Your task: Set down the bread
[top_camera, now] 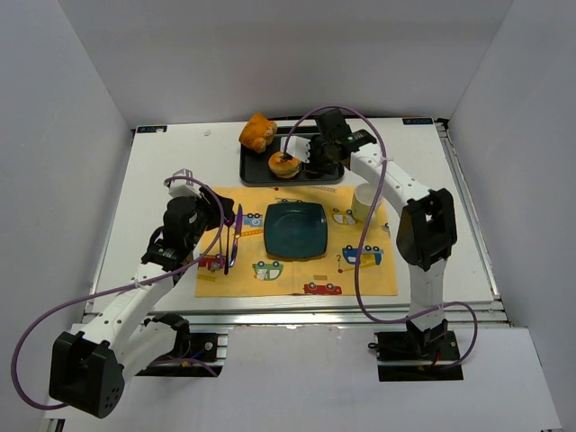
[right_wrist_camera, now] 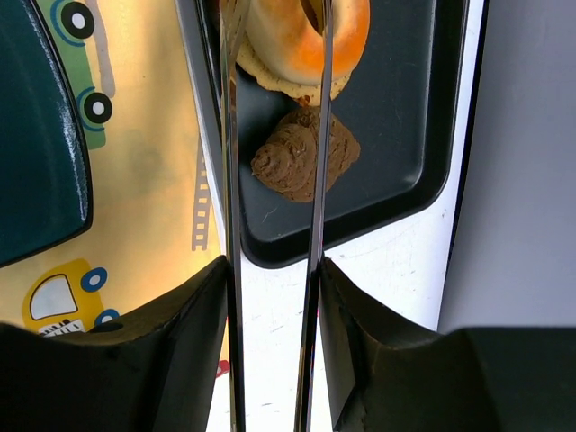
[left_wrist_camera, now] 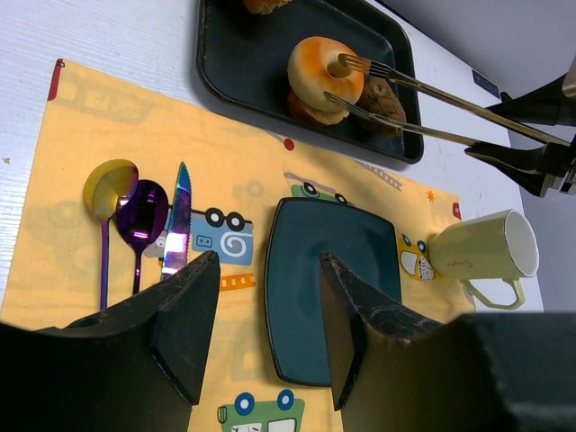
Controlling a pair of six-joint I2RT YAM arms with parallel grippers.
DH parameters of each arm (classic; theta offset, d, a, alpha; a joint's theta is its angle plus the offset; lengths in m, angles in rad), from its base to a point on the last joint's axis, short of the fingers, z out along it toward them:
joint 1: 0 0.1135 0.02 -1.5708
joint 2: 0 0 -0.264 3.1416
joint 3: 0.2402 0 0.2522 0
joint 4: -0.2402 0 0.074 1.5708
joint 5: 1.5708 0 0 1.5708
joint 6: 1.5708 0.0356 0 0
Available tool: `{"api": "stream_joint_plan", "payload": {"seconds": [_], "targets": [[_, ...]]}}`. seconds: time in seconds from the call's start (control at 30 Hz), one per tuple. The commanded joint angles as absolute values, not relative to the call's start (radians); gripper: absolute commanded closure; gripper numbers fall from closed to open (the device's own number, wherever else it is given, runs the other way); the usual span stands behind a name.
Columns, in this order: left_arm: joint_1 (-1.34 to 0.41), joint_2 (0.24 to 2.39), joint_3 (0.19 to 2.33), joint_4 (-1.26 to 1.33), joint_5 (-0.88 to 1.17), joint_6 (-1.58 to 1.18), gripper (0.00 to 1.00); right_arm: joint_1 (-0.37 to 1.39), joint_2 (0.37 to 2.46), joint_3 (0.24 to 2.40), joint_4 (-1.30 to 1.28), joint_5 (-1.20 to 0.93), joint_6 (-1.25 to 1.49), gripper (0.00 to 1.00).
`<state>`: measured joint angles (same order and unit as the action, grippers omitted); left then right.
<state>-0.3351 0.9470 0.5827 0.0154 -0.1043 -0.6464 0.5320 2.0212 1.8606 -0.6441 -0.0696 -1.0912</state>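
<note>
Bread (left_wrist_camera: pixel 319 76) sits in the black tray (left_wrist_camera: pixel 243 54) with the tong tines on it.
Your left gripper (left_wrist_camera: pixel 270 270) is spread and empty over the placemat (left_wrist_camera: pixel 81 117). Your right gripper (right_wrist_camera: pixel 274 270) pinches the tongs (right_wrist_camera: pixel 230 180), whose tines touch the bread's top and side. Count: one gold spoon (left_wrist_camera: pixel 108 184), one purple spoon (left_wrist_camera: pixel 141 216), one knife (left_wrist_camera: pixel 177 225), one plate (left_wrist_camera: pixel 315 225), one mug (left_wrist_camera: pixel 477 252), one dark ball (right_wrist_camera: pixel 301 157) beside the bread, one orange pastry (top_camera: pixel 257 132). The right wrist view cuts off the bread's top, and you can't tell whether the tines squeeze it.

Bread (right_wrist_camera: pixel 274 40) cut off at right wrist view's top
</note>
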Motion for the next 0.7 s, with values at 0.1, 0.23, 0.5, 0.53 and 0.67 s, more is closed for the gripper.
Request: {"api": "stream_joint_plan", "payload": {"seconds": [0.1, 0.23, 0.5, 0.53, 0.67], "targets": [[-0.33, 0.92, 0.597, 0.017, -0.12, -0.641, 0.42, 0.54, 2.068, 1.905, -0.64, -0.046, -1.108, 0.54], [-0.33, 0.914, 0.598, 0.014, -0.12, -0.641, 0.42, 0.54, 2.071, 1.905, -0.655, -0.049, -1.1, 0.55], [-0.33, 0.917, 0.603, 0.02, -0.115, -0.646, 0.42, 0.54, 2.08, 1.924, -0.672, -0.049, -1.083, 0.61], [-0.33, 0.917, 0.603, 0.018, -0.115, -0.646, 0.42, 0.54, 2.077, 1.924, -0.672, -0.052, -1.08, 0.63], [-0.33, 0.916, 0.604, 0.017, -0.117, -0.646, 0.42, 0.54, 2.059, 1.927, -0.654, -0.069, -1.063, 0.78]]}}
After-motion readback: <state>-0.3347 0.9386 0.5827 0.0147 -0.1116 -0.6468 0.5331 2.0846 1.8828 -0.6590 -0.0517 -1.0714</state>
